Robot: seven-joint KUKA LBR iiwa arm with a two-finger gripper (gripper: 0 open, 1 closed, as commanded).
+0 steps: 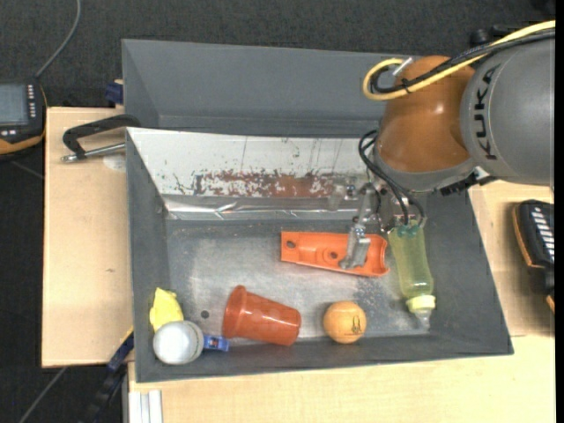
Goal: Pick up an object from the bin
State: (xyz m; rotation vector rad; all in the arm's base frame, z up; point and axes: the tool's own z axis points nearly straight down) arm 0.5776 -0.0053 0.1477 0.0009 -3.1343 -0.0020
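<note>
My gripper is low in the bin's right half, under the orange wrist cover. It sits on the right end of a flat orange plastic piece that lies across the middle of the bin floor. A pale yellow-green bottle lies just to the right of the gripper, its cap towards the front. In front of the gripper, an orange ball rests near the front wall.
A red-orange cup lies on its side at the front centre. In the front left corner sit a yellow object, a white ball and a small blue piece. The arm covers the bin's back right corner.
</note>
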